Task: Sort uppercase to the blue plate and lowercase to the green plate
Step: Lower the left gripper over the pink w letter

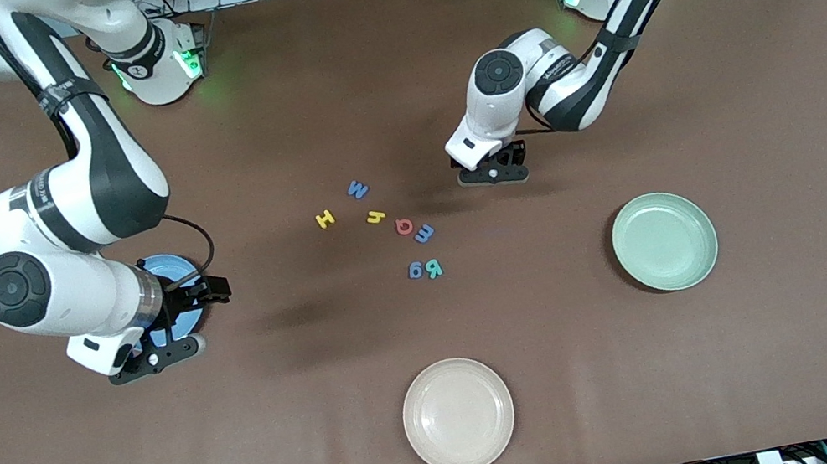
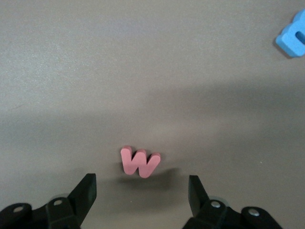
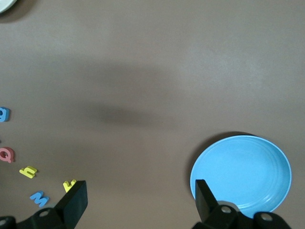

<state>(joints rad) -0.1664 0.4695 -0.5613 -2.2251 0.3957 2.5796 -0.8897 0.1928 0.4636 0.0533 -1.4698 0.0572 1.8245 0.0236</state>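
Left hand point(image 2: 142, 191) hides red w point(image 2: 140, 162); right arm covers blue plate point(image 1: 175, 267).

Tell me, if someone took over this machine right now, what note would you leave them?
Left gripper: open, low over the table, fingers either side of the red w, not gripping it.
Right gripper: open, holding nothing, waiting above the blue plate.
Both that plate and the green plate hold no letters.
Seven letters lie in a loose cluster mid-table: M, H, h, Q, m, a, R.
Done: nothing sorted.
Left: all eight letters.
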